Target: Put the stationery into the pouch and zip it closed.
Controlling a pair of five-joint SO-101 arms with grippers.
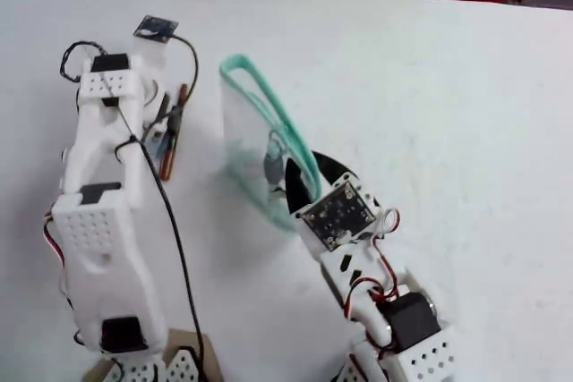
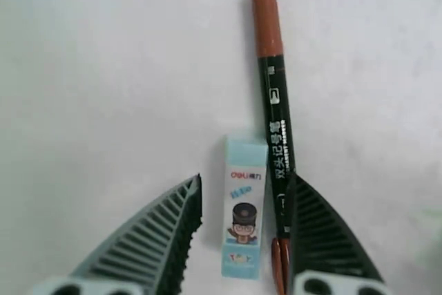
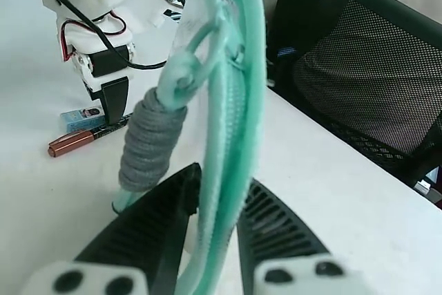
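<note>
Left wrist view: my left gripper [image 2: 245, 184] stands wide open with nothing in it, low over the table [image 1: 466, 87].
Eraser: one eraser [image 2: 244, 206] lies flat right between my two open left fingers, touching neither.
Pen: one pen [image 2: 275, 129] lies just beside the eraser, on its pouch side, and its near end runs under one of my left fingers.
Long axis: pen and eraser lie parallel and both point straight out ahead of my left gripper. In the high view that line runs near to far, with the far end tipped a little to the right.
Relation that matters: my left jaws would close across the eraser's narrow width. I judge that the finger on the pen's side would meet the pen first, so the two could get pinched together or the pen pushed aside.
Right gripper: my right gripper [image 3: 222, 177] is clamped on the teal zip edge of the pouch [image 3: 235, 101] and holds it up on edge.
Pouch mouth: in the high view the zip band shows as an open loop, so I take it as unzipped. One zip pull [image 3: 153, 144], wrapped in grey, hangs just by my right fingers.
Nearer arm: my left arm is over the stationery. The pouch stands to its right, near but apart.
</note>
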